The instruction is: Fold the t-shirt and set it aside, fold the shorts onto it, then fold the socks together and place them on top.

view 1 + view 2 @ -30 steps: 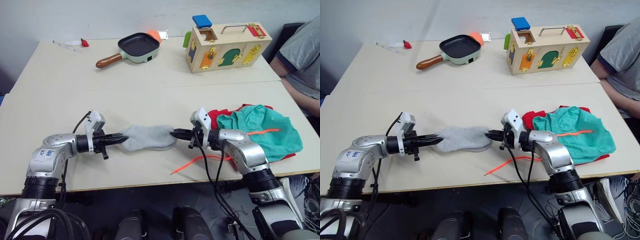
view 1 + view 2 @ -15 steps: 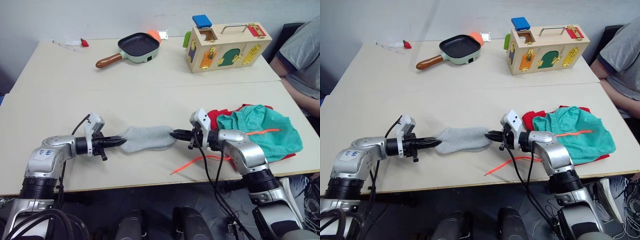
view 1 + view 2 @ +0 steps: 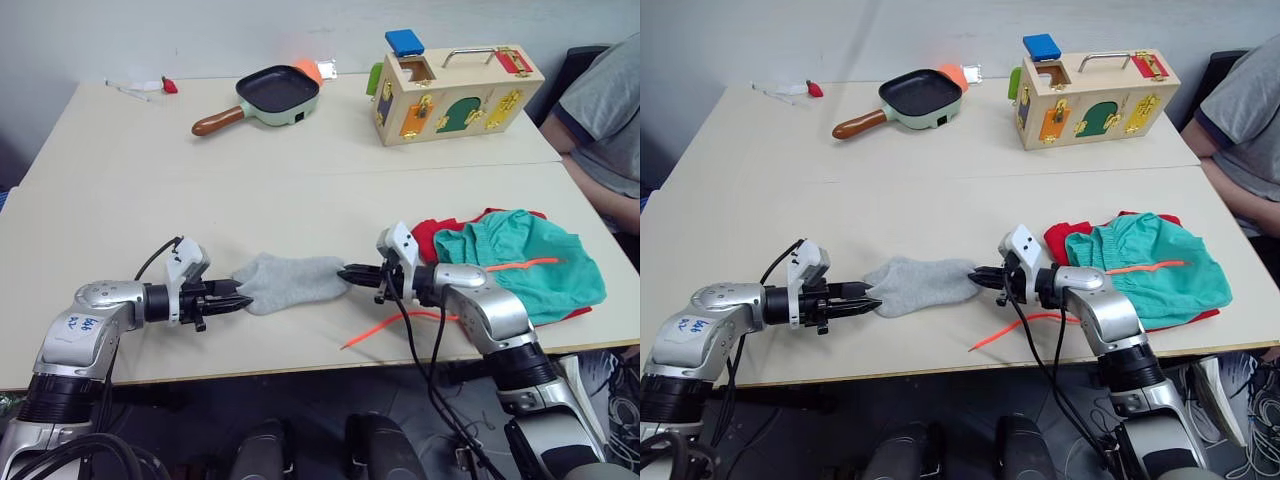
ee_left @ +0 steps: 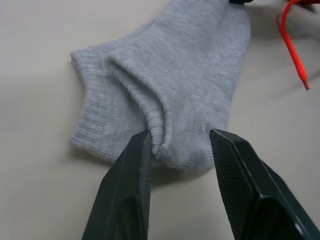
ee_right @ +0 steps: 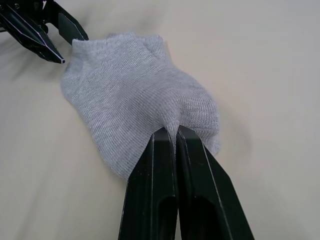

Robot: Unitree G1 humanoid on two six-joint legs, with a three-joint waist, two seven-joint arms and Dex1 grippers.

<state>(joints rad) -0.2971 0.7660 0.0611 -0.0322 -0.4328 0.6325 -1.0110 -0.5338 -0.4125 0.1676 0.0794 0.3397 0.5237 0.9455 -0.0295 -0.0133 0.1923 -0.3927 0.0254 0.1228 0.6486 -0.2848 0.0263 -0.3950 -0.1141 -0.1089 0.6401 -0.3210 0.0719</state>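
The grey socks [image 3: 290,280] lie as one flat bundle near the table's front edge, with the cuffs toward my left arm. My left gripper [image 3: 243,297] is open; its fingers [image 4: 132,165] straddle the cuff end [image 4: 160,142] without pinching it. My right gripper [image 5: 171,131] is shut on the toe end of the socks [image 5: 125,85]. To the right, the teal shorts [image 3: 520,255] lie rumpled on the red t-shirt [image 3: 430,232], which shows only at the edges. The shorts' orange drawstring [image 3: 385,325] trails across the table below my right gripper.
At the back of the table stand a black frying pan [image 3: 275,95] with a brown handle and a wooden latch box [image 3: 455,95]. Small items [image 3: 150,87] lie at the far left corner. A person in a grey shirt [image 3: 600,110] sits at the right edge.
My left gripper has opened, let go of the socks' cuff end and drawn back leftward toward the front edge. The socks' cuff end has shifted a little leftward and toward the front edge. My right gripper stays shut on the toe end.
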